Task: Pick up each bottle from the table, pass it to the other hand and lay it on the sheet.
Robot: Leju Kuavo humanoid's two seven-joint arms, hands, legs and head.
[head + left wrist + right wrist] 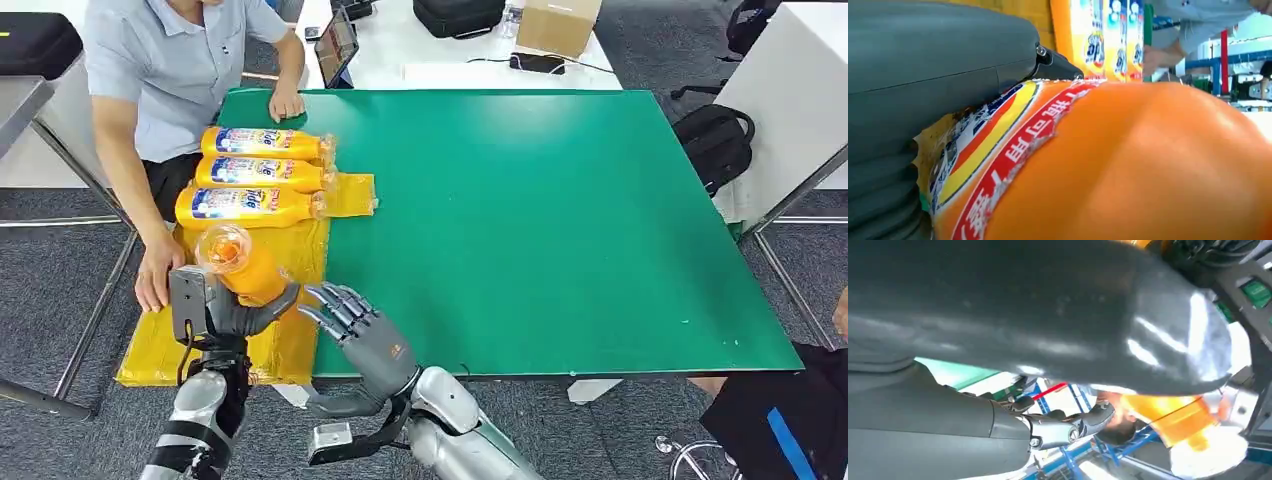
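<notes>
Above the yellow sheet [290, 340], our left hand [222, 312] grips the bottle [245, 265]; our right hand [355, 322] hovers beside, fingers [335, 300] spread and empty. Releasing high could roll it onto the three laid bottles [262, 175].

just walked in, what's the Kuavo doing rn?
Bottle handover task. The left hand holds an orange bottle over the yellow sheet, near its front end. The right hand is open beside it, holding nothing. Three bottles already lie side by side on the sheet's far end. A person sits at the left of the green table, one hand on the sheet's edge and the other on the table.
</notes>
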